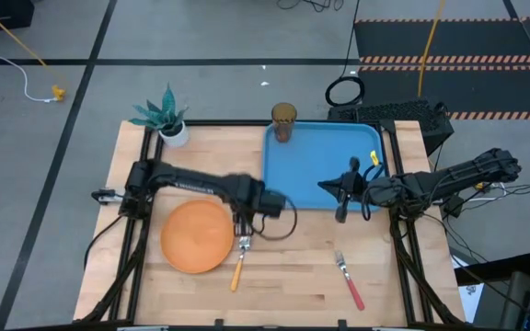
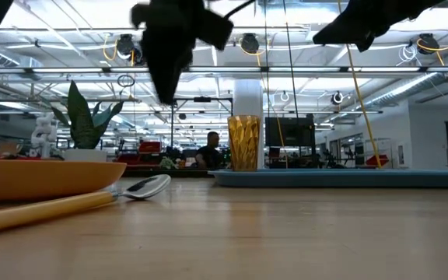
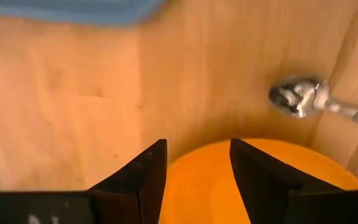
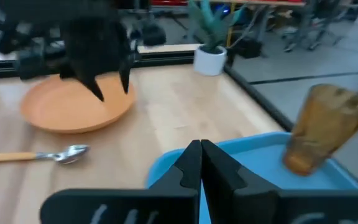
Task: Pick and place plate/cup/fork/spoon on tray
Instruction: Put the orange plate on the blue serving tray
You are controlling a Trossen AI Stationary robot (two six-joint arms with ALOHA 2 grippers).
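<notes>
The orange plate [image 1: 196, 236] lies flat on the wooden table at the near left. My left gripper [image 3: 197, 162] is open and hangs above the plate's right rim [image 3: 197, 186], clear of it; it also shows in the high view [image 1: 243, 226]. The orange-handled spoon [image 1: 239, 262] lies just right of the plate, its bowl [image 3: 297, 96] toward the far side. The red-handled fork [image 1: 350, 280] lies at the near right. The amber cup [image 1: 283, 122] stands upright in the far left corner of the blue tray [image 1: 325, 165]. My right gripper [image 4: 201, 162] is shut and empty above the tray.
A white pot with a green plant [image 1: 168, 119] stands at the table's far left corner. A dark keyboard [image 1: 385, 112] lies beyond the tray's far right corner. Bare wood shows between the spoon and the fork [image 1: 293, 267].
</notes>
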